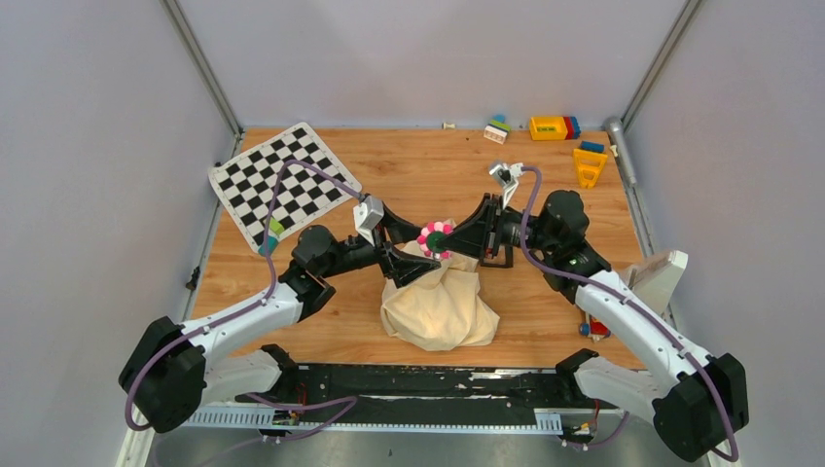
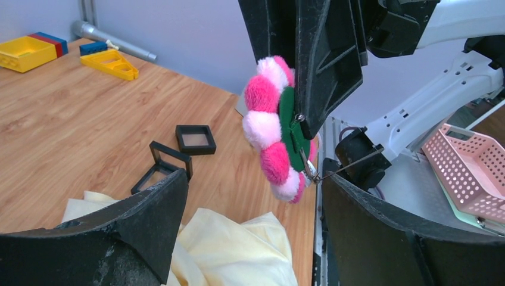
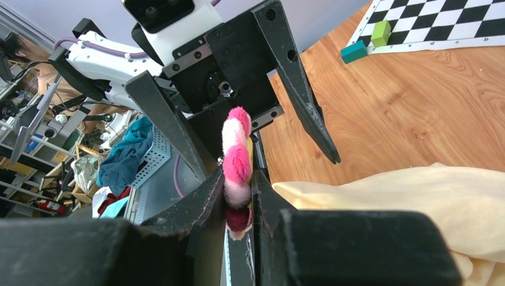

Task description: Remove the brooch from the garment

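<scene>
Far L on the wood-grain table (image 1: 428,175): flat black/white checkerboard mat (image 1: 284,182), w/ small green and teal cubes (image 1: 273,232) at its near edge. L claw (image 1: 420,255), w/ matte black tapered plastic fingers (image 2: 137,226), is spread wide and grips nothing; one finger sits each side of the brooch w/o touching it. Below centre lies the garment (image 1: 438,306), a soft cream-yellow cloth crumpled in a creased heap. Just above its top, off the cloth, is the brooch (image 2: 268,128): a fluffy pompom flower, hot-pink and pale-pink balls alternating round a green felt back, w/ a metal pin clasp sticking out at the bottom. R claw (image 3: 239,196) pinches the brooch edge-on btw its black fingers, nearly pressed together on it. Beyond the cloth are two small black square frames (image 2: 195,139), one flat w/ a pale insert, the other hinged open. Far R: glossy yellow, red and blue plastic toy blocks (image 1: 553,126), a yellow wedge (image 1: 589,163) and a grey metal tube (image 1: 620,146). Off the table, R, is a pink perforated plastic basket (image 2: 470,167); contents can't tell.
</scene>
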Robot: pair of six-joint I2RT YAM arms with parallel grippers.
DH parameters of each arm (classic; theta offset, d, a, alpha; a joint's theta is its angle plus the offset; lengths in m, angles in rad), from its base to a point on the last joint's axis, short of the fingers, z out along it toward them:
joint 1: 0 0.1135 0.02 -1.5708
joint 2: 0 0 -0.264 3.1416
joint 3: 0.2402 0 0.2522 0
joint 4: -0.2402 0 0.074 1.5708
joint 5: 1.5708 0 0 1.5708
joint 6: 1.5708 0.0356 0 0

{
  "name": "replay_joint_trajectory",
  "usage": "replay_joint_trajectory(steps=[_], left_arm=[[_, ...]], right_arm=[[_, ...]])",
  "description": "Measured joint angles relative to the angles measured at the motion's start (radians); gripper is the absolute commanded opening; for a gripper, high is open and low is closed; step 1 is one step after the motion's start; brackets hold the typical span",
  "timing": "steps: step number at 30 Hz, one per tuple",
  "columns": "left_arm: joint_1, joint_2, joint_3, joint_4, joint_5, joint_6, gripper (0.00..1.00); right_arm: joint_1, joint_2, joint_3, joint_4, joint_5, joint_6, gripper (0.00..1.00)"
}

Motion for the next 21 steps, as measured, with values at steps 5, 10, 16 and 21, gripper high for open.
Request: replay_joint_trajectory(steps=[5,10,16,21], left_arm=[[0.000,0.008,0.000,0.030,0.006,-0.026,0.89],[-0.002,0.009,-0.002,0.053,0.008,-0.048,0.86],[-0.003,0.009,-0.002,0.069,0.008,-0.067,0.85],[-0.004,0.009,-0.002,0.068,0.007,-0.071,0.77]], right_arm=[[0.000,0.002,-0.014,0.002,0.003,0.000,0.00],[0.000,0.004,-0.021,0.007,0.004,0.000,0.00],[0.000,0.004,-0.036,0.021,0.004,0.008,0.00],[0.001,0.004,-0.052,0.043,0.005,0.031,0.00]])
